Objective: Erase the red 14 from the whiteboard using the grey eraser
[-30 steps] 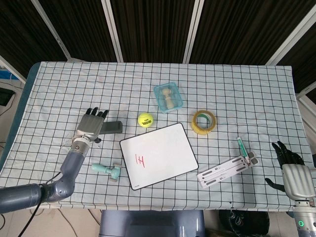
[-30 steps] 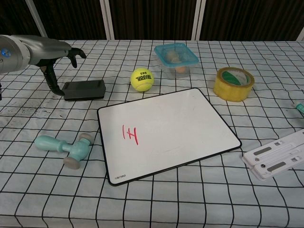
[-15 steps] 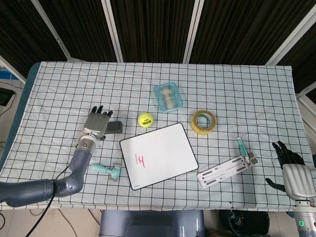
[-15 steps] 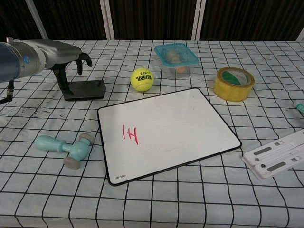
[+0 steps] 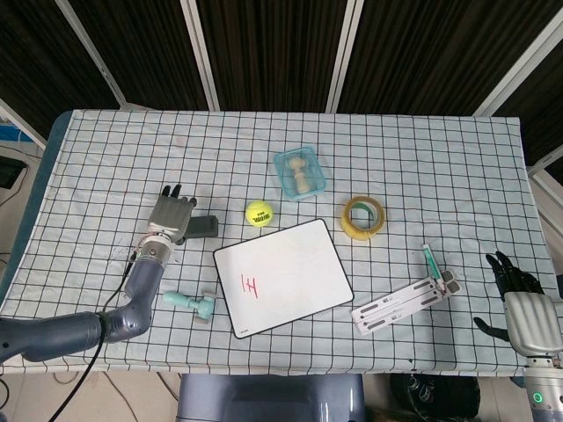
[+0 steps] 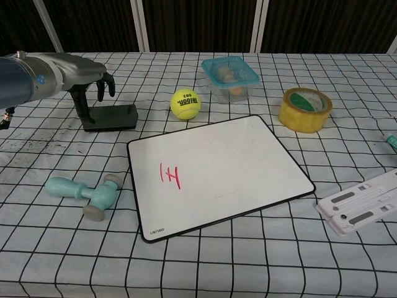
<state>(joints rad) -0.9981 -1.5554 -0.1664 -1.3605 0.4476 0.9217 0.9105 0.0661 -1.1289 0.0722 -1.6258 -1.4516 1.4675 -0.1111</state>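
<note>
The grey eraser point(image 6: 116, 117) point(image 5: 205, 226) lies flat on the checked cloth, left of the whiteboard's far corner. My left hand point(image 6: 79, 69) point(image 5: 172, 214) hovers over the eraser's left end with its fingers curled downward and apart. One fingertip point(image 6: 85, 116) reaches down at the eraser's left edge; the hand holds nothing. The whiteboard point(image 6: 248, 155) point(image 5: 303, 264) lies in the middle, with the red 14 point(image 6: 169, 176) point(image 5: 250, 285) near its left side. My right hand point(image 5: 521, 304) rests open at the table's near right corner, away from everything.
A yellow tennis ball point(image 6: 185, 103) sits just right of the eraser. Behind it stands a blue lidded box point(image 6: 229, 76), with a yellow tape roll point(image 6: 304, 108) further right. A teal toy hammer lies left of the board. A white strip point(image 6: 363, 205) lies at right.
My left hand has moved right, closing in over the eraser's left end, and its fingers have dropped lower. The eraser, the board and my right hand have stayed put.
</note>
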